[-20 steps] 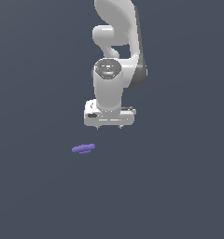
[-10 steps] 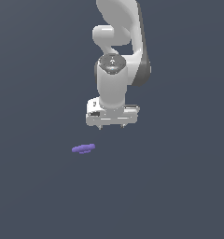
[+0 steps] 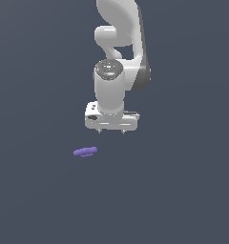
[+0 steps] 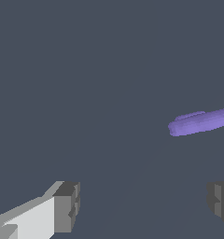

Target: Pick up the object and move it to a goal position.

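In the exterior view, the object [image 3: 85, 151] is lying flat on the plain dark grey floor [image 3: 35, 200], toward that view's left and below the arm's level in the picture. It is showing as a thin purple piece, long and low, like two flat sticks overlapping. Nothing is touching it.

To the exterior view's right of it, the white arm [image 3: 117, 71] is hanging down from the top of the picture, and the gripper [image 3: 111, 130] is pointing at the floor. The gripper is standing apart from the object, above it and off to that view's right.

In the wrist view, the fingers [image 4: 66, 207] are standing wide apart with only bare floor between them, holding nothing. The object [image 4: 201, 122] is lying beyond them, cut off by the picture's edge.

No writing, brand or label is showing on anything.
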`<state>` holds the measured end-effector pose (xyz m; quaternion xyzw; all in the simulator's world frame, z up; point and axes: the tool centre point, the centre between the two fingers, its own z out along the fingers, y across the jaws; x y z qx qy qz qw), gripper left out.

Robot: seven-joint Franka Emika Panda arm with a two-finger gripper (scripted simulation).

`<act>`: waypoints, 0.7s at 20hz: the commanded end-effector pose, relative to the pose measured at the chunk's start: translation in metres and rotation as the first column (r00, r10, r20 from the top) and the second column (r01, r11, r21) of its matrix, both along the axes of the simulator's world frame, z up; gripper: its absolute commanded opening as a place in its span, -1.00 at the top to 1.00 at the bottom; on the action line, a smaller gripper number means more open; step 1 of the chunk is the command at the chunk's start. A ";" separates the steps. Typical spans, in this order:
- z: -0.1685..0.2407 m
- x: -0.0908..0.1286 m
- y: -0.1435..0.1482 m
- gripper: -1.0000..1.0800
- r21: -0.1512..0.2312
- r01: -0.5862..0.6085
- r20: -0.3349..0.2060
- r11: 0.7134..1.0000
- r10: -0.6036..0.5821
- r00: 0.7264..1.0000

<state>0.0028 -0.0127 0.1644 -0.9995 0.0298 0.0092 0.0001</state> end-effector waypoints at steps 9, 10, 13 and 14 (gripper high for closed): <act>-0.020 0.010 -0.028 -0.92 0.007 0.306 -0.004 0.952 -0.306 0.952; -0.022 0.011 -0.031 -0.92 0.007 0.339 -0.004 0.941 -0.339 0.941; -0.028 0.014 -0.041 -0.92 0.007 0.435 -0.005 0.901 -0.435 0.901; -0.031 0.014 -0.044 -0.92 0.007 0.465 -0.006 0.885 -0.465 0.885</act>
